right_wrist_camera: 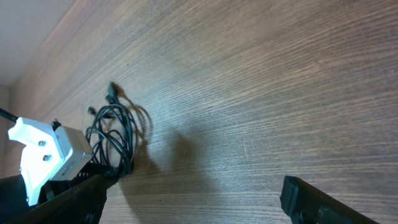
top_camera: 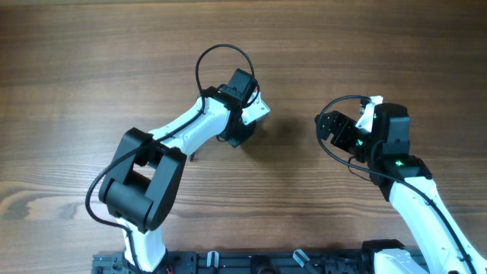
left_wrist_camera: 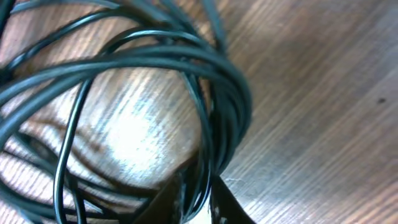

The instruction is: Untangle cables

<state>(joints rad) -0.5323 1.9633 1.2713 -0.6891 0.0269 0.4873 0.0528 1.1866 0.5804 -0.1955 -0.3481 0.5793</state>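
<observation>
Cables coiled, pinched between closed left jaws; right jaws spread wide, apart from cables.

No legible text, label, brand, number or sign in any of the three views.
</observation>
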